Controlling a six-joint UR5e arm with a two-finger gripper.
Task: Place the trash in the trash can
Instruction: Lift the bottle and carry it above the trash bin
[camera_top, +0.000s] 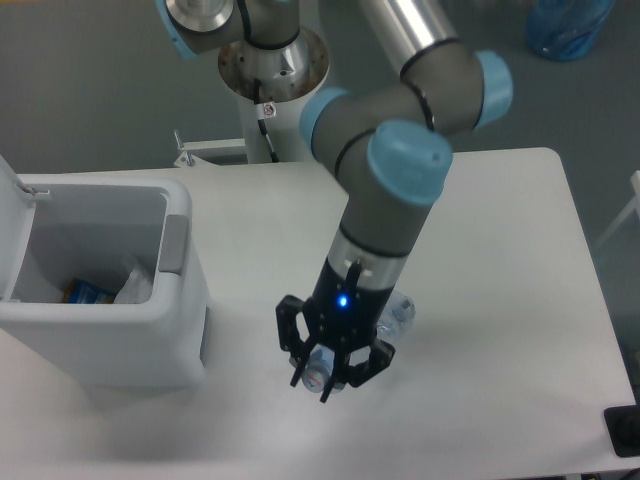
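Grasping the clear bottle (398, 312) end-on, my fingers (322, 379) close round its cap above the surface (500, 300).

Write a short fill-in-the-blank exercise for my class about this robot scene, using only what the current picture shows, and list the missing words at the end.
1. The gripper is closed around a clear plastic ____.
2. The lid of the trash can stands ____.
3. The trash can sits on the white ____.
4. The arm's joint caps are light ____ in colour.

Missing words: bottle; open; table; blue
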